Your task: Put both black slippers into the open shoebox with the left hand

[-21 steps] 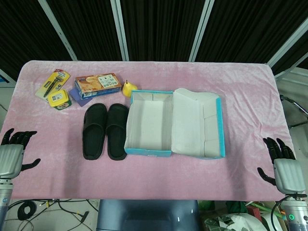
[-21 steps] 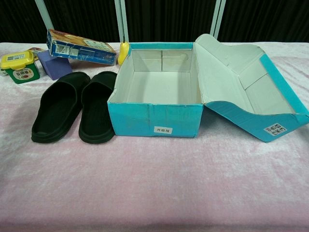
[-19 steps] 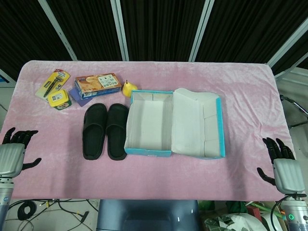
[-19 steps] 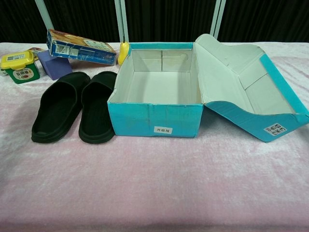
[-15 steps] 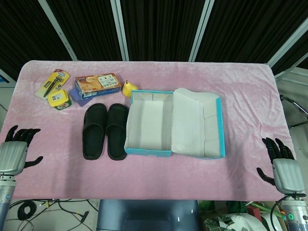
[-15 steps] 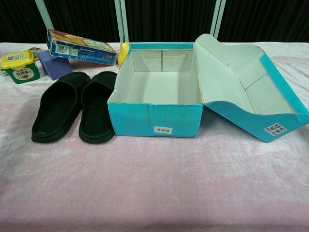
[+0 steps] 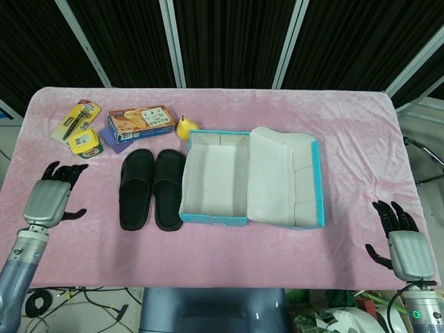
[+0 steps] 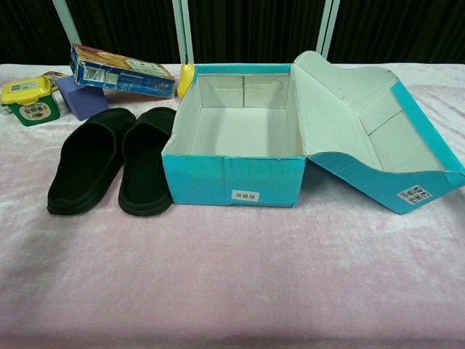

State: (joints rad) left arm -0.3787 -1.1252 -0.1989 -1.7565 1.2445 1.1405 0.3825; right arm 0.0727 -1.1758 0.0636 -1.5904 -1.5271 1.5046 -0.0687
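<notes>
Both slippers [image 7: 151, 187] lie just left of shoebox [image 7: 215, 179].

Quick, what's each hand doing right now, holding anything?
Left hand: open, holding nothing, left of the slippers.
Right hand: open, holding nothing.

Matt black rubbery slippers [image 7: 151, 188], cardboard shoebox [image 7: 215, 216], plush pink cloth [image 7: 277, 111].

No wording can be read with certainty. A small white sticker [image 8: 245, 195] on the front wall of the turquoise shoebox [image 8: 211, 178] bears dark characters too small to make out; a second white label [image 8: 415, 194] sits on the open lid [image 8: 378, 138] near its right corner, equally illegible. Print on the orange carton [image 8: 120, 70] and the yellow-lidded tub [image 8: 27, 102] is blurred.
</notes>
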